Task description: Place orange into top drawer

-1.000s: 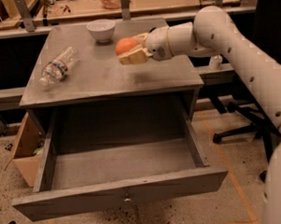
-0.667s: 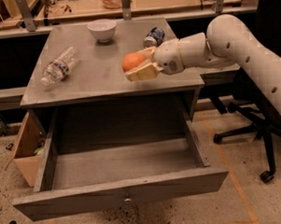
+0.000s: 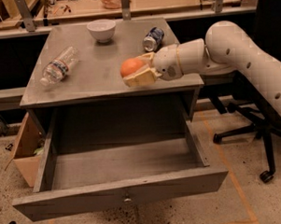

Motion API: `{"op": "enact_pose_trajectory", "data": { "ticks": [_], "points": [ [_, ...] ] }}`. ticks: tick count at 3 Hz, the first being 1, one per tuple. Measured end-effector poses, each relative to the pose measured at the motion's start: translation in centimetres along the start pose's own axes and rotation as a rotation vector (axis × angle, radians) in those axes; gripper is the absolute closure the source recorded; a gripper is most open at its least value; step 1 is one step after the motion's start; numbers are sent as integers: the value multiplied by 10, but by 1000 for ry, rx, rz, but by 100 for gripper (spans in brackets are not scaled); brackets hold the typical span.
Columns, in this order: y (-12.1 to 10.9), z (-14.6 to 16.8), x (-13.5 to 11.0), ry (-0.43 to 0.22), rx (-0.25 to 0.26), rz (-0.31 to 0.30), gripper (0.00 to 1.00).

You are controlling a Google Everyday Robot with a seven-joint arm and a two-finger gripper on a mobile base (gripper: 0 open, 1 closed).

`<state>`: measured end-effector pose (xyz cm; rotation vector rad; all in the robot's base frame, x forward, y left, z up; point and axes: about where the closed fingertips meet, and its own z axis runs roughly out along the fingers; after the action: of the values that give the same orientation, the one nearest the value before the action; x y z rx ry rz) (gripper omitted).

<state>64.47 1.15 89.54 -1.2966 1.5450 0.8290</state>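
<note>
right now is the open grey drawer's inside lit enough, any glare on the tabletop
Camera view: the wide grey wooden top drawer has an evenly lit floor and a shadowed rear; the grey cabinet top shows no glare; the small round orange fruit, held in the gripper over that top's front part, is well lit.

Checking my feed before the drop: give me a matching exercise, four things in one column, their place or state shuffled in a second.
1 orange
2 top drawer
3 plastic bottle
4 white bowl

A lying on its side, tabletop left
B held in the gripper, over the tabletop's front part
C pulled open
D upright, tabletop back

Pairs: 1-B, 2-C, 3-A, 4-D
</note>
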Motion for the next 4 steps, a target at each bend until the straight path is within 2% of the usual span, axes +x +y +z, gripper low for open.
{"op": "enact_pose_trajectory", "data": {
  "ticks": [1, 2, 3, 4],
  "points": [
    [40, 8, 18, -12, -7, 78, 100],
    [75, 19, 42, 9, -34, 150, 100],
    [95, 32, 67, 54, -78, 195, 100],
    [99, 45, 94, 123, -119, 208, 100]
  ]
}}
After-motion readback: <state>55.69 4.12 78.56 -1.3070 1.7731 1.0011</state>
